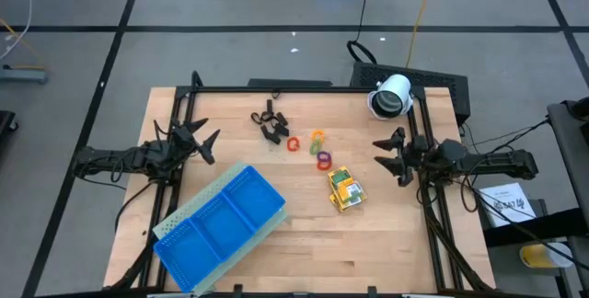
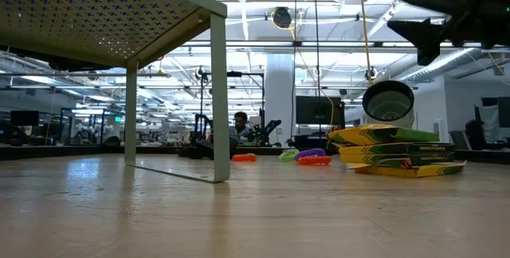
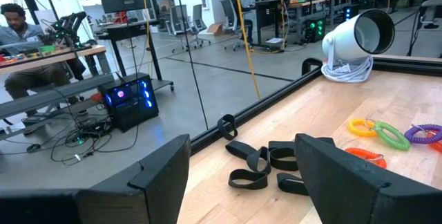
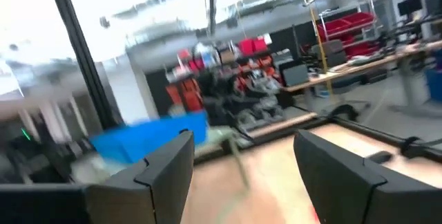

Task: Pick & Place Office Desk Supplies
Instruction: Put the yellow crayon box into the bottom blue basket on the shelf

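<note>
Black bands (image 3: 266,166) sharp from left wrist

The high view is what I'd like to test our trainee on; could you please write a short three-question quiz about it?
1. True or false: the blue tray already holds the yellow packs.
2. What lies nearest the black bands? A) coloured rings B) tray C) white cylinder
3. In what state are the left gripper and right gripper?

Key: 1 false, the packs lie on the table; 2 A; 3 both open, holding nothing.
</note>
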Robot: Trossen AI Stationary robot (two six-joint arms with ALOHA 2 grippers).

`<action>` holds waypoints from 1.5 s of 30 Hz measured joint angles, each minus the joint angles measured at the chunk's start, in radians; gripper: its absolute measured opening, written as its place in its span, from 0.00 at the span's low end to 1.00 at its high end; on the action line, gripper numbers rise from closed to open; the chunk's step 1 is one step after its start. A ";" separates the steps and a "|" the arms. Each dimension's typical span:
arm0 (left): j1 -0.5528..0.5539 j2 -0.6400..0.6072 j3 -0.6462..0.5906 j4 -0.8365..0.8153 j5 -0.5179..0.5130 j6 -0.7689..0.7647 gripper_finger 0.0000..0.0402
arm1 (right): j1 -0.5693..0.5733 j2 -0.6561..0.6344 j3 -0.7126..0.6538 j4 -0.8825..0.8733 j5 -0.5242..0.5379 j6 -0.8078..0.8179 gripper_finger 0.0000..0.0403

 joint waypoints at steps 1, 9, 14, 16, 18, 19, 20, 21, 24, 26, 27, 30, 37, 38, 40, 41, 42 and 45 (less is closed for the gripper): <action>0.000 0.000 0.000 0.000 0.000 0.000 0.67 | 0.000 0.000 0.000 0.015 0.000 0.021 0.59; 0.000 0.000 0.000 0.000 0.000 0.000 0.67 | 0.011 0.034 0.000 -0.006 -0.005 0.171 0.59; 0.000 0.000 0.000 0.000 0.000 0.000 0.67 | 0.035 0.175 0.000 -0.025 0.001 0.366 0.59; 0.000 0.000 0.000 0.000 0.000 0.000 0.67 | 0.038 0.244 0.000 -0.032 -0.004 0.474 0.59; 0.000 0.000 0.000 0.000 0.000 0.000 0.67 | 0.038 0.308 0.000 -0.052 -0.026 0.548 0.59; 0.000 0.000 0.000 0.000 0.000 0.000 0.67 | 0.037 0.337 0.000 -0.070 -0.043 0.576 0.60; 0.000 0.000 0.000 0.000 0.000 0.000 0.67 | 0.037 0.367 0.000 -0.089 -0.059 0.605 0.60; 0.000 0.000 0.000 0.000 0.000 0.000 0.67 | 0.037 0.394 0.000 -0.113 -0.073 0.630 0.61; 0.000 0.000 0.000 0.000 0.000 0.000 0.67 | 0.037 0.470 0.000 -0.172 -0.131 0.683 0.62; 0.000 0.000 0.000 0.000 0.000 0.000 0.67 | 0.037 0.514 0.000 -0.166 -0.174 0.698 0.64; 0.000 0.000 0.000 0.000 0.000 0.000 0.67 | 0.037 0.532 0.000 -0.155 -0.196 0.708 0.65; 0.000 0.000 0.000 0.000 0.000 0.000 0.67 | 0.038 0.576 0.000 -0.138 -0.238 0.715 0.68; 0.000 0.000 0.000 0.000 0.000 0.000 0.67 | 0.064 0.659 0.000 -0.119 -0.238 0.752 0.70; 0.000 0.000 0.000 0.000 0.000 0.000 0.67 | 0.069 0.668 0.000 -0.109 -0.236 0.764 0.70; 0.000 0.000 0.000 0.000 0.000 0.000 0.67 | 0.079 0.690 0.000 -0.076 -0.234 0.773 0.70; 0.000 0.000 0.000 0.000 0.000 0.000 0.67 | 0.083 0.702 0.000 -0.056 -0.233 0.774 0.69; 0.000 0.000 0.000 0.000 0.000 0.000 0.67 | 0.087 0.712 0.000 -0.040 -0.233 0.774 0.69; 0.000 0.000 0.000 0.000 0.000 0.000 0.67 | 0.099 0.748 0.000 0.005 -0.214 0.778 0.69</action>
